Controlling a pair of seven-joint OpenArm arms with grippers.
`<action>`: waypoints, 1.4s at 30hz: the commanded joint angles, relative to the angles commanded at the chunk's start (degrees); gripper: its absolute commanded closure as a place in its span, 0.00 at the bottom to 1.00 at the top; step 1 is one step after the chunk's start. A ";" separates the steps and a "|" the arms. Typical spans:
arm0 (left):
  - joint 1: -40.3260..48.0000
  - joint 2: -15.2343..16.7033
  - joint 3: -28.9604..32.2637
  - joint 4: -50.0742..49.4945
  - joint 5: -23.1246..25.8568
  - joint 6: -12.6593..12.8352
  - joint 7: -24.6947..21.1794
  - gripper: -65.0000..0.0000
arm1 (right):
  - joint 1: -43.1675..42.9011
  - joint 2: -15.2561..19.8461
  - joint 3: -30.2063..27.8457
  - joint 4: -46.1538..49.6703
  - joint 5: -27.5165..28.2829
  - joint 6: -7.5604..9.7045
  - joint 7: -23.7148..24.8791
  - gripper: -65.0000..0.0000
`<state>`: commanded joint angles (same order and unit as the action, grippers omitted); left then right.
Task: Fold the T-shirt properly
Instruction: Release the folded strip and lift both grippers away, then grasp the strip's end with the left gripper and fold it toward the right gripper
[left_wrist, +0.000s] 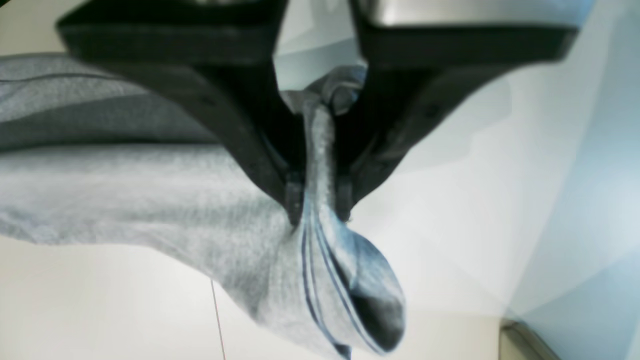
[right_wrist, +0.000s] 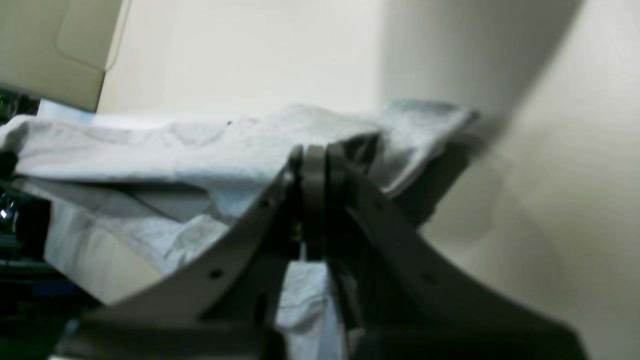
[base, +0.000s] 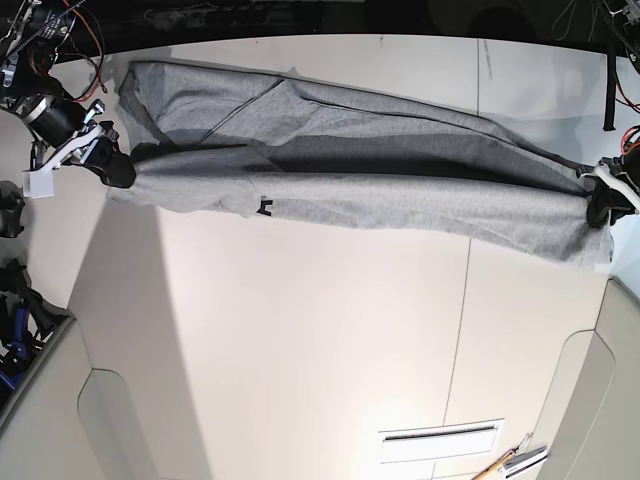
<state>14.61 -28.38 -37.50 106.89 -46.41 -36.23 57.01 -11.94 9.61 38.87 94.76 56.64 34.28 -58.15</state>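
The heather-grey T-shirt (base: 380, 190) is stretched in a long band across the far half of the white table (base: 300, 340), partly lifted, with a dark shadowed fold under its upper layer. A small piece of black lettering (base: 264, 207) peeks out at its lower edge. My right gripper (base: 115, 165) is shut on the shirt's left end; in the right wrist view its fingertips (right_wrist: 315, 162) pinch a fold of the T-shirt (right_wrist: 200, 145). At the right end my left gripper (base: 600, 205) is shut on the cloth, and the left wrist view shows that gripper (left_wrist: 320, 212) clamping a bunched hem of the T-shirt (left_wrist: 150, 195).
A slotted white plate (base: 440, 435) and a wooden-handled tool (base: 510, 462) lie near the table's front right. Cables and hardware (base: 40, 40) crowd the back left corner. Rounded table panels (base: 120, 420) flank the front edge on both sides.
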 joint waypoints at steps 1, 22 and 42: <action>0.02 0.46 0.00 -0.02 0.02 0.00 0.04 1.00 | -0.50 -0.15 0.00 0.00 -0.04 0.00 0.00 1.00; 0.17 1.62 0.00 5.70 -5.51 -2.19 1.97 1.00 | -9.38 -2.95 5.20 -0.02 0.98 0.02 -0.20 0.58; 0.94 10.60 48.65 12.15 16.87 1.33 -4.09 0.78 | -9.01 -0.90 8.07 -0.02 4.94 0.70 -1.57 0.58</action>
<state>15.55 -17.78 11.16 119.04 -29.54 -34.89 52.93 -20.95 8.71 46.94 94.74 61.58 34.98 -59.72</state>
